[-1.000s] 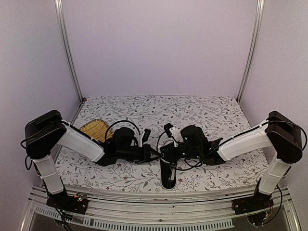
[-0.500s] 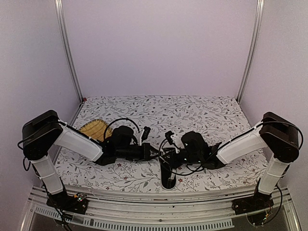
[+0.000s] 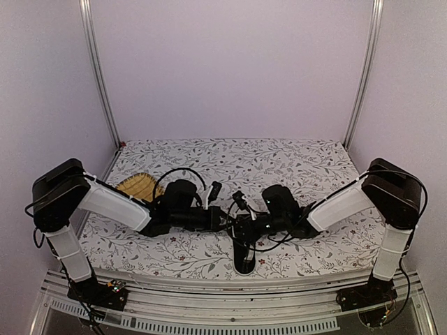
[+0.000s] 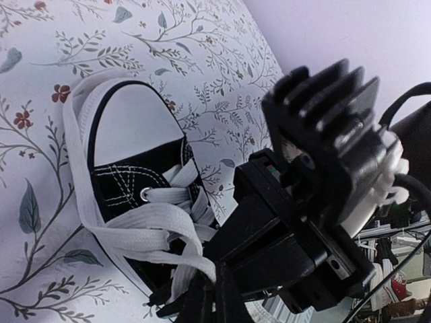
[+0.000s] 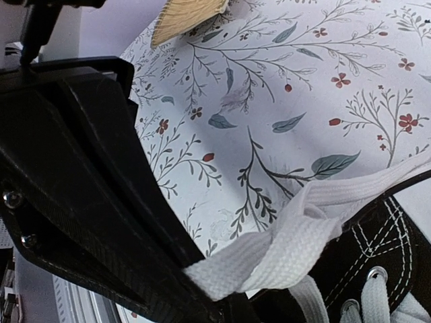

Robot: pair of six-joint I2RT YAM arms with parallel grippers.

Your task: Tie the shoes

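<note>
A small black sneaker (image 3: 244, 255) with a white toe cap lies near the table's front edge, its heel toward me. In the left wrist view its toe cap (image 4: 135, 124) and white laces (image 4: 151, 225) show close up. My left gripper (image 3: 225, 221) is shut on a strand of lace, pinched at the bottom of its own view (image 4: 214, 299). My right gripper (image 3: 241, 225) sits right against it above the shoe's laces. It is shut on a folded lace loop (image 5: 269, 259) next to the shoe's black side (image 5: 380, 259). The two grippers nearly touch.
A yellow woven mat (image 3: 137, 187) lies at the left behind my left arm and shows at the top of the right wrist view (image 5: 188, 13). The floral cloth (image 3: 279, 164) covers the table. Metal posts stand at both back corners. My right gripper's housing (image 4: 323, 168) fills the right part of the left wrist view.
Both grippers have stayed close together over the shoe's laces. The right arm has swung inward and to the left, and the left gripper has barely moved.
</note>
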